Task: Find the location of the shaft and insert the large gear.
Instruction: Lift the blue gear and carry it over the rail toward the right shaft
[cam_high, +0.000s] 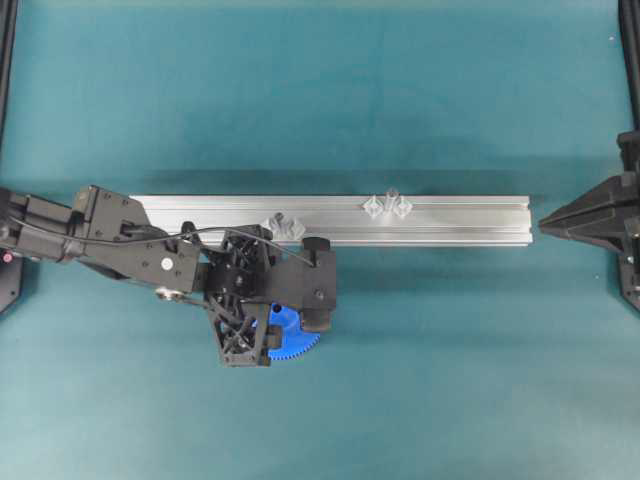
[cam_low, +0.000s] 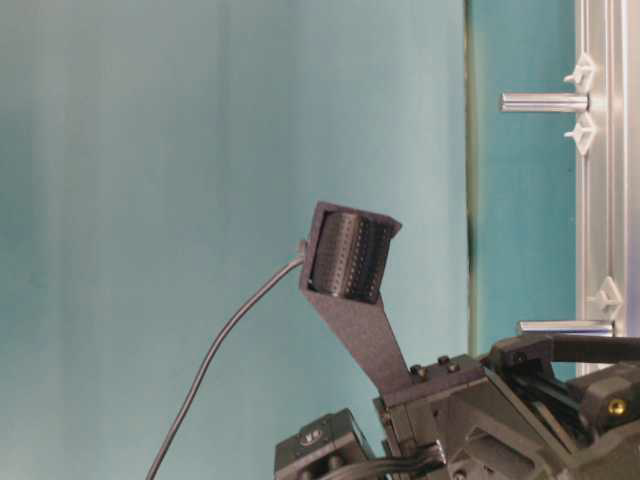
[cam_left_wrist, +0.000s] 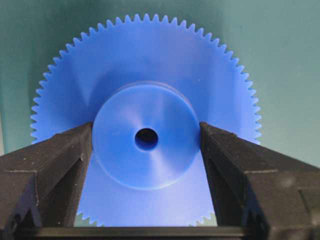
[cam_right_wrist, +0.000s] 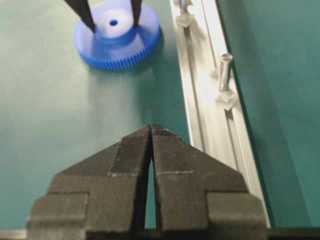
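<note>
The large gear (cam_left_wrist: 150, 65) is a bright blue toothed disc lying flat on the teal mat, hub up, just in front of the rail; it shows too in the overhead view (cam_high: 292, 338) and the right wrist view (cam_right_wrist: 117, 37). My left gripper (cam_left_wrist: 146, 136) is shut on it, both fingers pressed against the sides of the raised hub (cam_high: 283, 328). Two upright grey pins stand on the rail, each between clear mounts: one close to the gear (cam_high: 283, 222), one further right (cam_high: 390, 200) (cam_right_wrist: 225, 65). Either could be the shaft. My right gripper (cam_right_wrist: 151, 131) is shut and holds nothing, at the right rail end (cam_high: 545, 222).
The long ribbed aluminium rail (cam_high: 450, 220) lies across the middle of the mat, left to right. My left arm covers its left end. Black frame posts (cam_high: 8, 60) stand at the far corners.
</note>
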